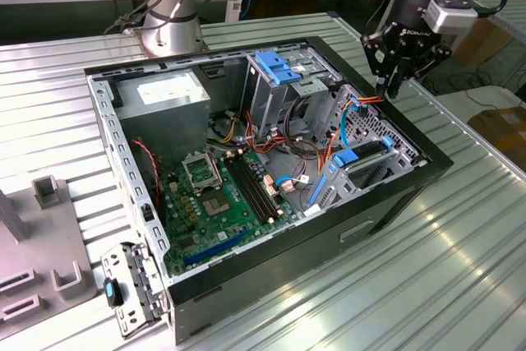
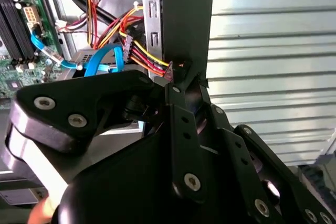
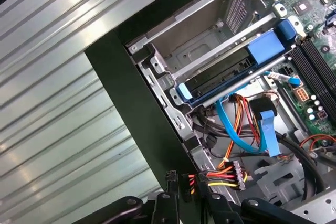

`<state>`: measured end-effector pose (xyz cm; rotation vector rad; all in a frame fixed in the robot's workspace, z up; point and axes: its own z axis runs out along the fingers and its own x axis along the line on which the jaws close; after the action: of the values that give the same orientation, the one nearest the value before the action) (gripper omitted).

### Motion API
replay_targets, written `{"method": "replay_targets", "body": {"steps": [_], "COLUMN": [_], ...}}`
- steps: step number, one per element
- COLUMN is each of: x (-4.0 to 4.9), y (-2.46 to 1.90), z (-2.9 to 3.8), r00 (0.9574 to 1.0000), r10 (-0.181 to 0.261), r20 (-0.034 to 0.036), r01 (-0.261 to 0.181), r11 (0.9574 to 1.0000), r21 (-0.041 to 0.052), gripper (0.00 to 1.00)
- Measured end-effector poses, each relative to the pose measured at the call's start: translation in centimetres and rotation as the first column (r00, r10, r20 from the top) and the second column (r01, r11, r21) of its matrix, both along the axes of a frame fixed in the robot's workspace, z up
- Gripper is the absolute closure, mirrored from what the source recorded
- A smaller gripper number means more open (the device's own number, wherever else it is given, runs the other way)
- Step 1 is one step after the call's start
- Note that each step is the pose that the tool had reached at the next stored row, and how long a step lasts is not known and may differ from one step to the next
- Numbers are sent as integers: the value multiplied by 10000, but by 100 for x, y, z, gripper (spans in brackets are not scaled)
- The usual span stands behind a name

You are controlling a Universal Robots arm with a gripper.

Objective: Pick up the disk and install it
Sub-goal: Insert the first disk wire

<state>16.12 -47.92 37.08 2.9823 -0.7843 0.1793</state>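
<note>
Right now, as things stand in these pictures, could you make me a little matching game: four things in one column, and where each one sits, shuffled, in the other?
Things:
1. disk
2. pincer
3. motherboard
4. blue latch

Places:
A. green, lying flat inside the computer case
B. above the case's rim, toward the exterior view's right
C. lying in the low metal bay, with a light-blue carrier around it
D. on top of the upright grey cage

Pairs: 1-C, 2-B, 3-A, 4-D.
</note>
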Motion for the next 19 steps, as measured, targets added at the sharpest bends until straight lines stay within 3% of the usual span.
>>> {"method": "replay_targets", "body": {"steps": [3,6,8,9,10,11,14,16,17,19], "x": [-2,-60,-95,-96,-96,-96,-97,-97,-98,-98], "y": [0,10,11,11,12,11,11,11,15,78], "z": [-14,-27,-37,-44,-51,-54,-53,-54,-56,-59], "r00": [9990,9983,9979,9978,9977,9977,9977,9976,9976,9975], "r10": [448,477,476,487,515,515,517,526,535,545], "r20": [43,342,447,448,446,448,449,444,445,444], "r01": [-448,-472,-469,-479,-502,-501,-502,-506,-511,-519], "r11": [9990,9988,9988,9987,9983,9982,9981,9977,9973,9970], "r21": [-59,-158,-172,-173,-289,-321,-347,-444,-536,-571], "gripper": [73,73,73,73,73,73,73,73,73,73]}}
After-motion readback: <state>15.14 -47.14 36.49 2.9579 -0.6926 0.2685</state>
